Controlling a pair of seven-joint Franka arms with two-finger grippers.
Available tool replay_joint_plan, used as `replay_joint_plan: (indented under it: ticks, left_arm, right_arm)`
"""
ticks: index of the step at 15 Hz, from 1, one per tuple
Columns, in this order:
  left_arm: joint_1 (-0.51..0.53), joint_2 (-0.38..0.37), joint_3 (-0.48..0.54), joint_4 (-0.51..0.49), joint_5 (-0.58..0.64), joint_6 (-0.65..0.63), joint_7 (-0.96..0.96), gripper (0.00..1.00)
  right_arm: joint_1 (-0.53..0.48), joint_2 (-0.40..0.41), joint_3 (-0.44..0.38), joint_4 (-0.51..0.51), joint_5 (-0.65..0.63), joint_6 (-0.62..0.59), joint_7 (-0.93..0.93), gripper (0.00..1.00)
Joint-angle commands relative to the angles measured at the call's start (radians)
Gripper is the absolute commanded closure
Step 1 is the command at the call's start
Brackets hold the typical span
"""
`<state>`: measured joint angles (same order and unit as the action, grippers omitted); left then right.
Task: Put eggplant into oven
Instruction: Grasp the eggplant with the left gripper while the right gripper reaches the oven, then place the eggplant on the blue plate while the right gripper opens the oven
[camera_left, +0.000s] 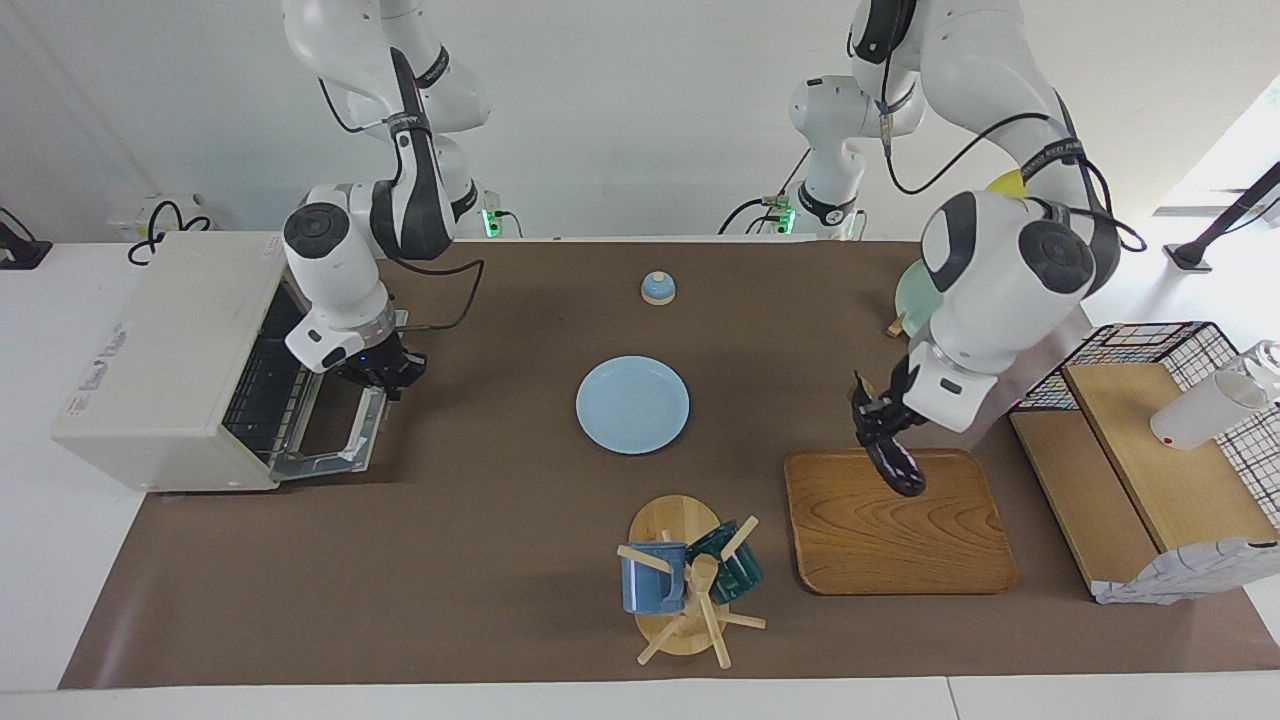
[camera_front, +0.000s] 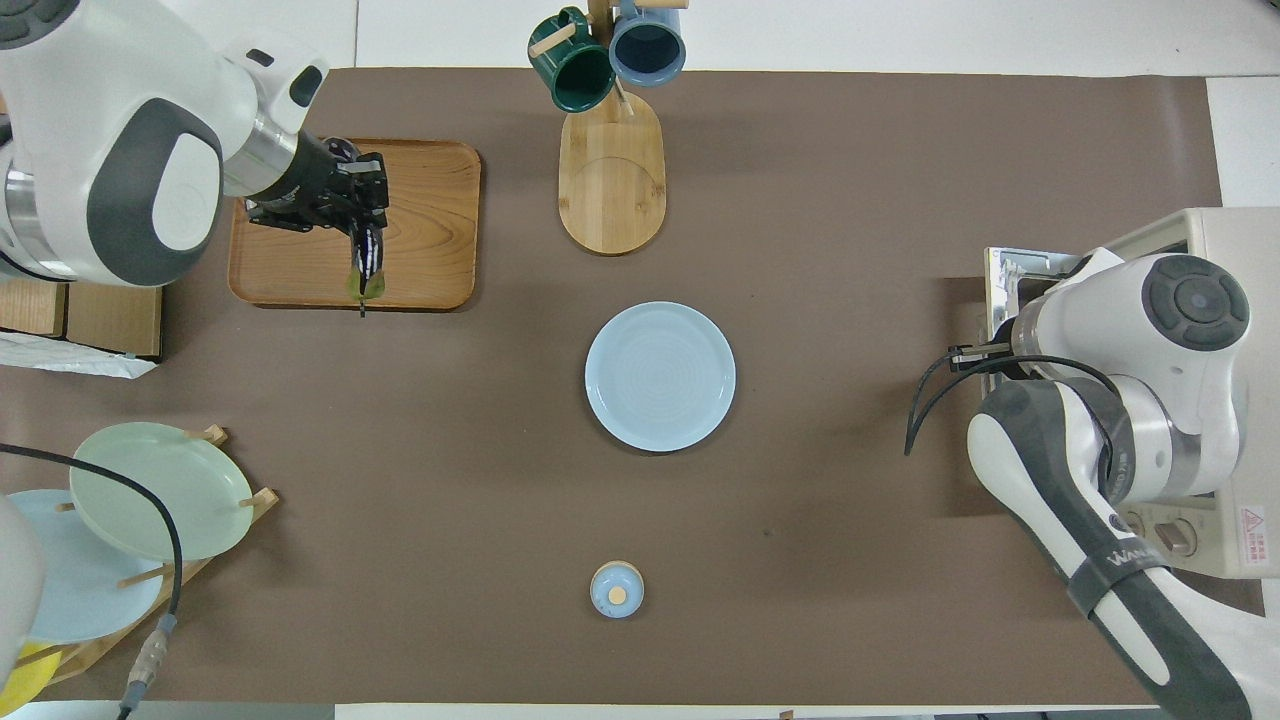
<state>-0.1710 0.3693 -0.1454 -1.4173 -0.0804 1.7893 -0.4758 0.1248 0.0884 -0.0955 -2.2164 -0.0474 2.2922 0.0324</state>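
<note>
Left gripper (camera_left: 872, 418) closed around the eggplant (camera_left: 897, 466), gripped around its middle, the dark body hanging tilted over the wooden tray (camera_left: 900, 545) at the left arm's end of the table; right gripper (camera_left: 385, 373) over the dropped door (camera_left: 335, 440) of the oven (camera_left: 165, 350), finger spread impossible to tell; blue plate (camera_left: 632, 404) mid-table between tray and oven.

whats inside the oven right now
Only the wire rack shows inside the oven, whose door is down. The right gripper covers part of the opening. The eggplant hangs in the left gripper.
</note>
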Motion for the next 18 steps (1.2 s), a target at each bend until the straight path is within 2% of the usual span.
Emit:
replay_joint_plan:
  ticks: [1, 2, 3, 5, 11, 12, 15, 18]
  left_arm:
    - [-0.119, -0.062, 0.017, -0.078, -0.022, -0.001, -0.162, 1.0]
    - [-0.174, -0.094, 0.018, -0.15, -0.024, 0.049, -0.222, 1.0]
    - [-0.215, -0.125, 0.017, -0.232, -0.027, 0.158, -0.266, 1.0]
    - [-0.303, -0.144, 0.017, -0.342, -0.027, 0.298, -0.328, 1.0]
    - [-0.409, -0.027, 0.017, -0.358, -0.024, 0.435, -0.313, 1.0]
    - [-0.423, -0.011, 0.018, -0.358, -0.022, 0.455, -0.307, 1.0]
    - [-0.432, 0.017, 0.02, -0.358, -0.019, 0.487, -0.287, 1.0]
    - [-0.432, 0.017, 0.02, -0.361, -0.018, 0.49, -0.261, 1.0]
  right_arm:
    - [-0.013, 0.031, -0.01, 0.001, 0.043, 0.033, -0.002, 1.0]
    - [-0.013, 0.036, -0.01, 0.001, 0.049, 0.033, 0.0, 1.0]
    - [-0.013, 0.051, -0.01, 0.001, 0.064, 0.035, 0.003, 1.0]
    - [-0.01, 0.063, -0.009, 0.001, 0.083, 0.053, 0.017, 1.0]
    - [0.113, 0.065, -0.009, 0.03, 0.116, 0.052, 0.156, 1.0]
    - [0.113, 0.063, -0.009, 0.043, 0.116, 0.047, 0.159, 0.91]
    - [0.113, 0.048, -0.007, 0.085, 0.116, 0.001, 0.158, 0.55]
    - [0.108, 0.053, -0.009, 0.184, 0.116, -0.147, 0.146, 0.41]
